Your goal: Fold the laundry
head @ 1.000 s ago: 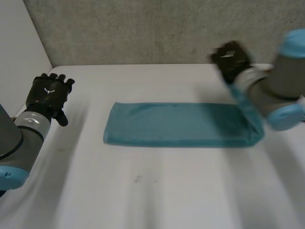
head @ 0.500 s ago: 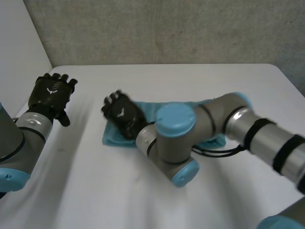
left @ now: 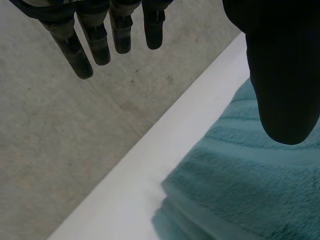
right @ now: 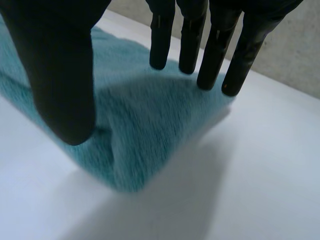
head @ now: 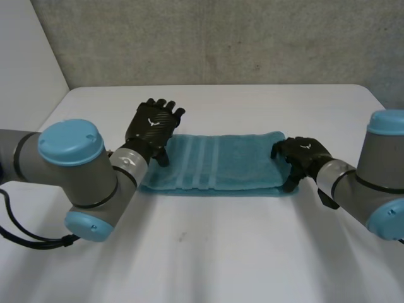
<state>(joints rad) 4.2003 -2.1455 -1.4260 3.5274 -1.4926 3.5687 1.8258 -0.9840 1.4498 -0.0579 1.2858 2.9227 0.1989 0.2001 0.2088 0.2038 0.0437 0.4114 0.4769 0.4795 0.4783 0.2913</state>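
Head view of a white table [head: 240,252] with a teal towel [head: 218,162], folded into a long strip, lying flat near the middle. The robot's left hand [head: 151,126] is at the towel's left end, fingers [left: 100,42] straight and spread, thumb over the cloth, gripping nothing. Its right hand [head: 302,154] is at the right end, fingers straight above the folded edge, thumb apart, holding nothing.

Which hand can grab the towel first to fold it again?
Probably the right hand: its thumb and fingers sit on either side of the towel's end, ready to pinch. The left hand is open above the other end, pointing past the towel.
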